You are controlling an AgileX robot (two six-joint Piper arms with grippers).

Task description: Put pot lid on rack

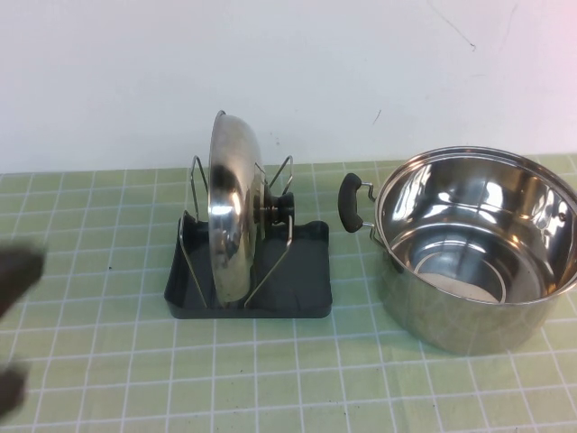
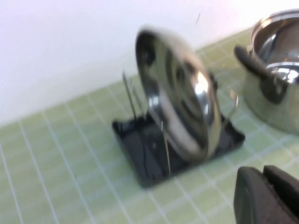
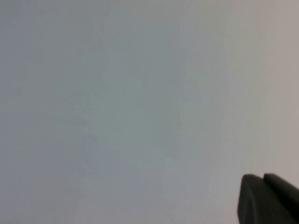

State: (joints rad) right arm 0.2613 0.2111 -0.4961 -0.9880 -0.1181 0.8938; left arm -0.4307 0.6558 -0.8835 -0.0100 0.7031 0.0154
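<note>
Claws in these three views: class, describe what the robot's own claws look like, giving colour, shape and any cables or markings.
Little shows. The left claw is matte black, with rounded, blocky fingers parted by a thin seam; in the high view it is only a dark blur at the left edge. The right claw looks alike: black, rounded, with a seam. No cables, markings or arm links are visible.

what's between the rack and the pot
Only bare green grid mat; the high view shows the rack, holding the pot lid, apart from the pot. Left gripper is at the table's left edge; right gripper faces a blank surface.
</note>
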